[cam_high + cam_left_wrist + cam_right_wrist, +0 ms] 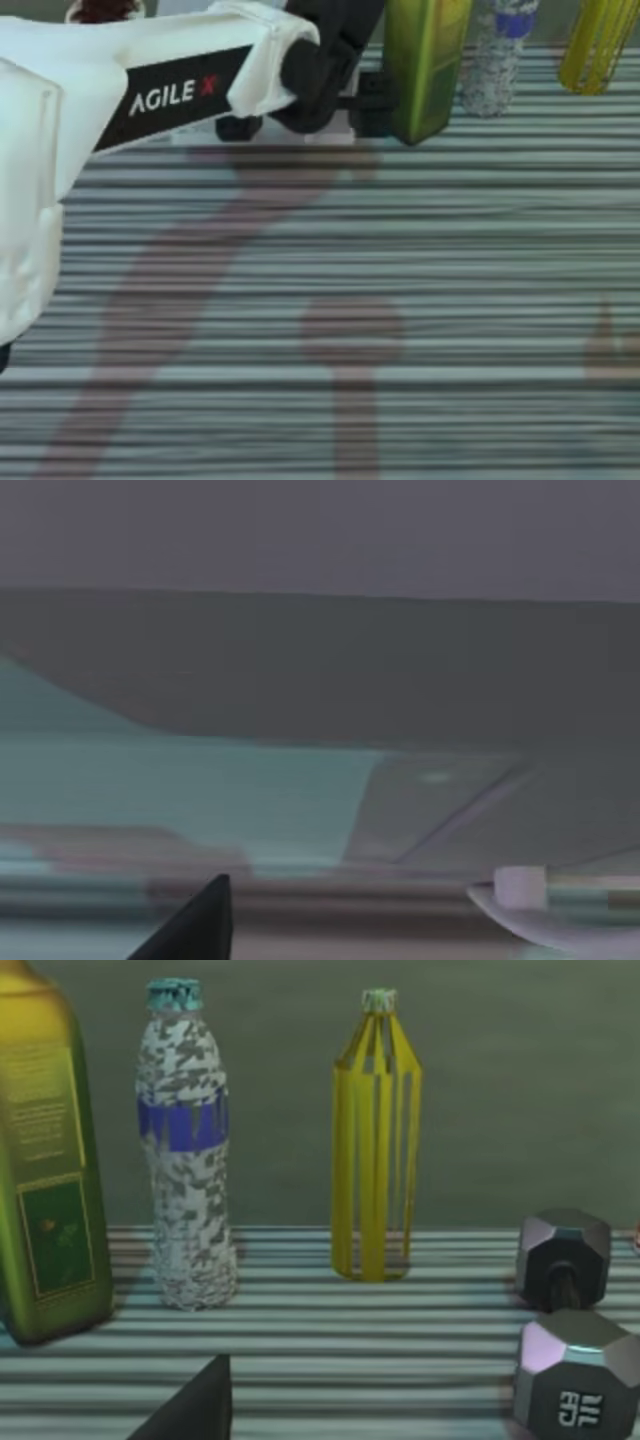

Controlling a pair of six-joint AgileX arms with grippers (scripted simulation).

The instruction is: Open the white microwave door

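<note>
- The white AgileX left arm reaches to 12 o'clock; its black left gripper sits just beside the tall olive-green bottle and could knock it on a wide swing.
- I cannot tell how its fingers stand.
- The left wrist view shows the white microwave's dark cavity with pale teal floor, close up; the door is not distinguishable, so a slipped hold would go unnoticed.
- The right arm is parked out of top view.

I see a table covered in fine grey, white and teal horizontal stripes, crossed by soft reddish-brown shadows, with a plain dull grey-green wall behind its far edge.
</note>
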